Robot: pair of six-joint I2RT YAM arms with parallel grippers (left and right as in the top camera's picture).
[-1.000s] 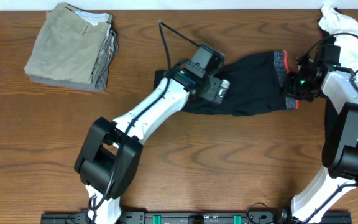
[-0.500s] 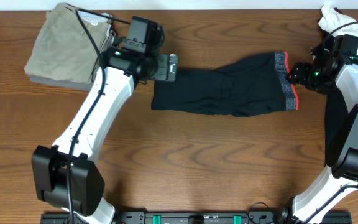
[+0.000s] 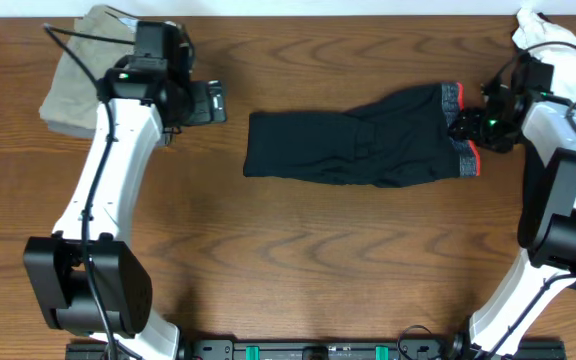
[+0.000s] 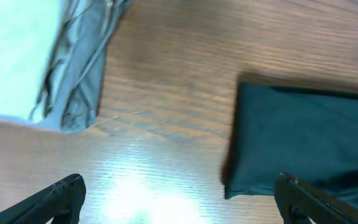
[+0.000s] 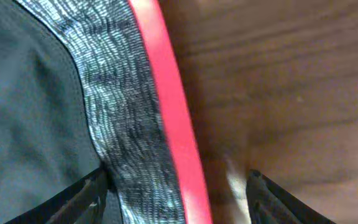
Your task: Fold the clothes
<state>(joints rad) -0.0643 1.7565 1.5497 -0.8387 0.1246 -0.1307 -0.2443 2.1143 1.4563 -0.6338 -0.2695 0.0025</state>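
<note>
My left end effector [image 3: 211,102] had swung clear toward ten o'clock, released and empty. It left the leggings [image 3: 368,150] doubled mid-counter [image 3: 298,250]. The right end effector [image 3: 465,125], spread open, had returned over the waistband [image 3: 453,100] at three o'clock, ready, I judged, for another fold.

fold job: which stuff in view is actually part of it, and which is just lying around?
Job: black leggings, lying flat; left pincer, open, clear of the cloth; right pincer, open astride the waistband.
Lying about: folded khaki trousers; white T-shirt.
</note>
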